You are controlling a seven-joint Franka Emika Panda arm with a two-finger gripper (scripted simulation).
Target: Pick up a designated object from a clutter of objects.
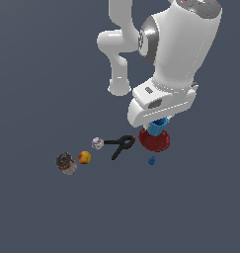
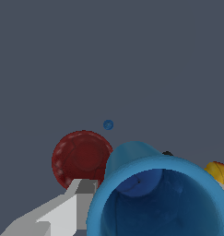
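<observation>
The small bright blue cup [image 1: 158, 126] hangs just under the white hand, and my gripper [image 1: 159, 122] is shut on it. It fills the wrist view as a big hollow blue cup [image 2: 159, 198] with one grey finger [image 2: 69, 209] pressed against its outer wall; the other finger is hidden. Far below the cup lies the red bowl [image 1: 154, 140] [image 2: 81, 159]. A tinier blue lump [image 1: 151, 160] [image 2: 108, 124] sits on the floor beside the bowl.
A black clamp [image 1: 122, 145], a white-purple ball [image 1: 97, 143], an orange-yellow fruit [image 1: 84, 157] [image 2: 218, 171] and a dark-and-white can [image 1: 66, 163] trail toward the exterior view's left. The arm's base [image 1: 119, 88] stands behind them.
</observation>
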